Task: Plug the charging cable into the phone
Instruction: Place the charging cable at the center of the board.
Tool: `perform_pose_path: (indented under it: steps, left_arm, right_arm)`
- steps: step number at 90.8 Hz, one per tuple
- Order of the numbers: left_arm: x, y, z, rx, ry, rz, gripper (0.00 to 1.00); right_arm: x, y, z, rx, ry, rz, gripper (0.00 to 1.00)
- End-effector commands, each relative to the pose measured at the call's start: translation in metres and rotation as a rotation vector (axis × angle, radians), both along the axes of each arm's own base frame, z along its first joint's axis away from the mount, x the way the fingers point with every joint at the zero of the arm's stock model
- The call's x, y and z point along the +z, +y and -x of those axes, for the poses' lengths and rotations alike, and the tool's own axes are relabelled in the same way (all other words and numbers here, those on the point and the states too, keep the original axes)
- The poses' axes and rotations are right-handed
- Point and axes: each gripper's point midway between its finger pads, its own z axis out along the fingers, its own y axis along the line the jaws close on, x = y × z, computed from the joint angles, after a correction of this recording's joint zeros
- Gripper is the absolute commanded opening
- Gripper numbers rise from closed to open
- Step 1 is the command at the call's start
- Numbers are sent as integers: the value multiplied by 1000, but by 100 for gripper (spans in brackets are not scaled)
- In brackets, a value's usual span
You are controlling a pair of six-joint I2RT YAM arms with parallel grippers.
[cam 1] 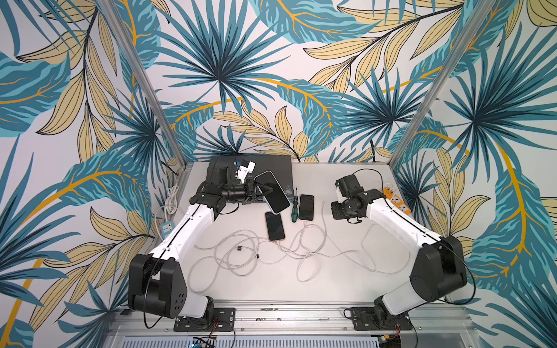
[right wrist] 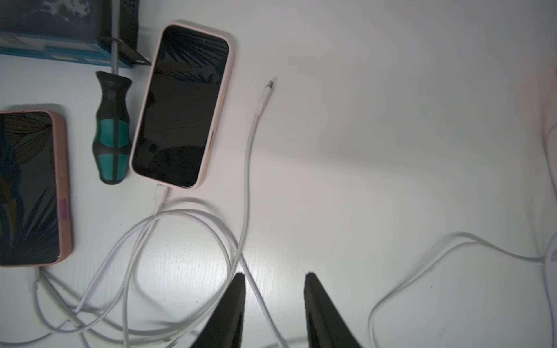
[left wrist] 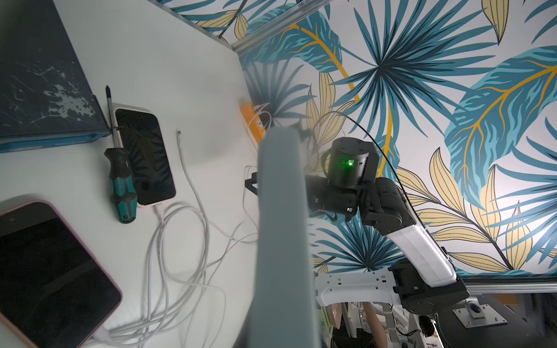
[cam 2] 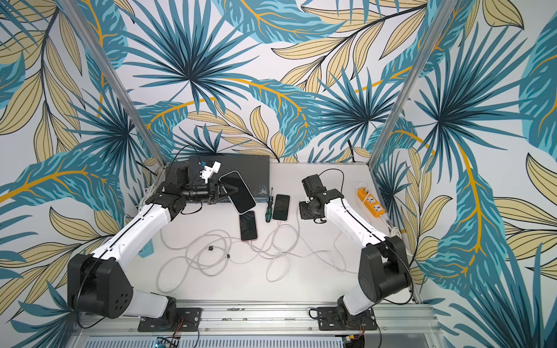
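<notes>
Closest to the right wrist camera, the right gripper (right wrist: pixel 275 278) has its two black fingers (right wrist: pixel 233 313) standing partly apart over the white tabletop (right wrist: pixel 391 120). The thin white charging cable (right wrist: pixel 249 156) lies on the table below them without being pinched. That cable's free metal-tipped plug (right wrist: pixel 270 83) lies on the table, just beside a pale-pink-cased phone (right wrist: pixel 180 105) that has another white lead in its port. A green-and-black-handled screwdriver (right wrist: pixel 111 132) lies along that phone's other side, and a second pink-cased phone (right wrist: pixel 30 186), also plugged in, sits beyond it. In both top views the left gripper (cam 1: pixel 266 190) is clamped on a white-cased black-screen phone (cam 1: pixel 278 202). It holds that phone tilted in the air over the edge of a flat dark blue box (cam 1: pixel 280 165), well apart from the free plug. An orange power strip (cam 1: pixel 397 200) lies by the right-hand wall.
</notes>
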Motion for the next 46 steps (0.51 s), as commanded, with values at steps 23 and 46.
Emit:
perform_pose_path:
  steps: [23,46]
  left_arm:
    - [11,1,9,-21,-89,13,0]
    - [11,2,14,-26,-89,8,0]
  right_arm:
    - [-23,15,-30,-106,37,55,55]
    - [-44,48,-77,-216,154,-75,43]
